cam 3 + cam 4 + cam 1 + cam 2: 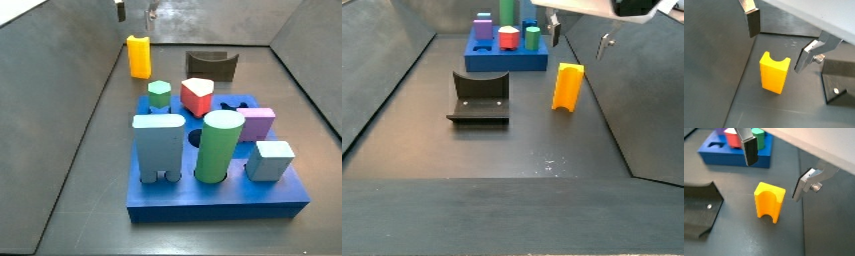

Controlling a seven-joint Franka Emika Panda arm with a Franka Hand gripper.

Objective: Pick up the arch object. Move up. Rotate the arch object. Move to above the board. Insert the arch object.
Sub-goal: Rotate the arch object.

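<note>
Your pincer is spread wide and holds nothing, hovering above the arch object, with one finger on each side and clear of it in both wrist views. The arch object stands upright on the dark floor, near the side wall, apart from the board. The fixture sits beside it on the floor. The board carries a green cylinder and a light-blue block, among others.
</note>
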